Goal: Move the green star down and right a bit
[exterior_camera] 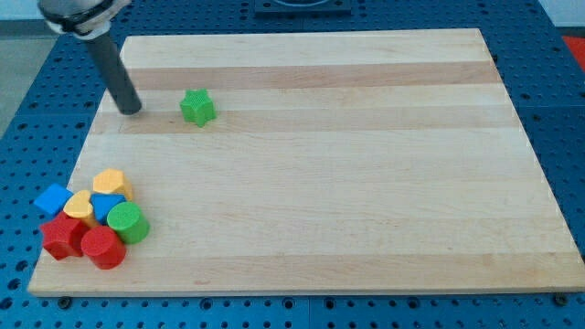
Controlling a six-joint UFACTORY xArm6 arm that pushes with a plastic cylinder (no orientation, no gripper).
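Nearest, at the board's (pixel 366 210) seven o'clock corner, lies a cluster: red cylinder (pixel 103 247), red star (pixel 61 237), green cylinder (pixel 129 222), and blue (pixel 52 198) and yellow (pixel 111 182) blocks, all matte and chunky. Farther, around eleven o'clock, the green star (pixel 197 107) sits alone on pale, smooth-grained wood. My tip (pixel 131 111), a plain dark rod with no pincer to open or close, stands at the star's nine o'clock, apart. The push looks not yet begun.

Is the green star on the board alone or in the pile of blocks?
Alone: the green star sits apart near the view's top left, my tip to its left, not touching.
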